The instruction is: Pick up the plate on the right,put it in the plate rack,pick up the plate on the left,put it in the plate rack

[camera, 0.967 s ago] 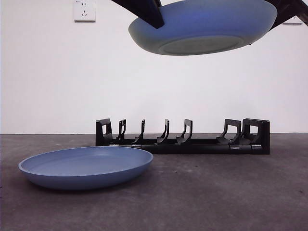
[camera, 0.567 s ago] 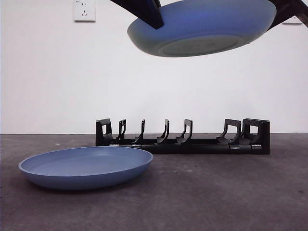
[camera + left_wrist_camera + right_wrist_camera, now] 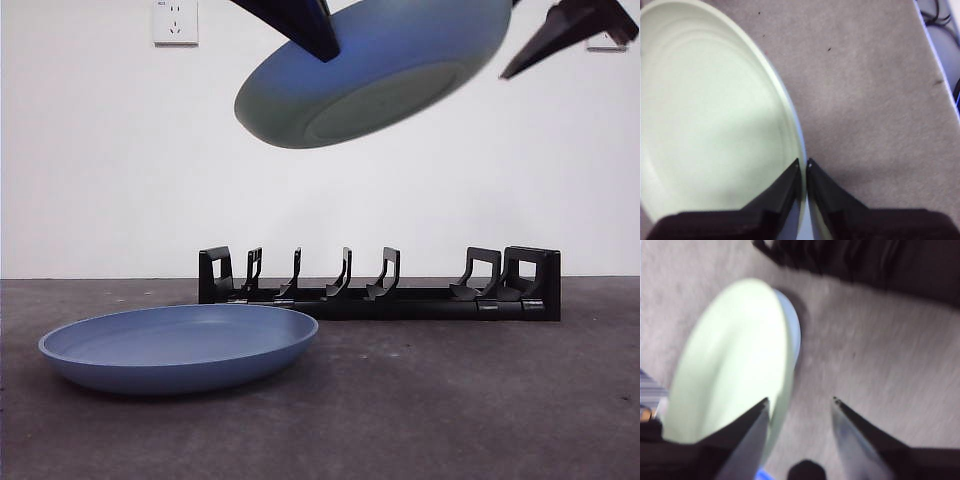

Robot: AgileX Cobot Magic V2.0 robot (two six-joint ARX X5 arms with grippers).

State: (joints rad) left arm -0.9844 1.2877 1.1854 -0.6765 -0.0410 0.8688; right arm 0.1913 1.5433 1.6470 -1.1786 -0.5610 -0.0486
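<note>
Kid: Plates first! Where are they?

Friend: One blue plate (image 3: pixel 372 75) hangs tilted near the top middle of the front picture, high above the plate rack (image 3: pixel 380 284). The other blue plate (image 3: pixel 180 346) lies flat on the grey table (image 3: pixel 480 400) at the lower left, in front of the rack's left end.

Kid: Who holds the high one?

Friend: The left gripper (image 3: pixel 804 167). Its two black jaws are pinched onto the plate's rim.

Kid: And the right gripper (image 3: pixel 800 402)?

Friend: Its jaws are partly open with nothing between them. It sits just beside the tilted plate's edge, at the upper right of the front picture.

Kid: And the rack?

Friend: It stands in the middle, prongs bare.
</note>
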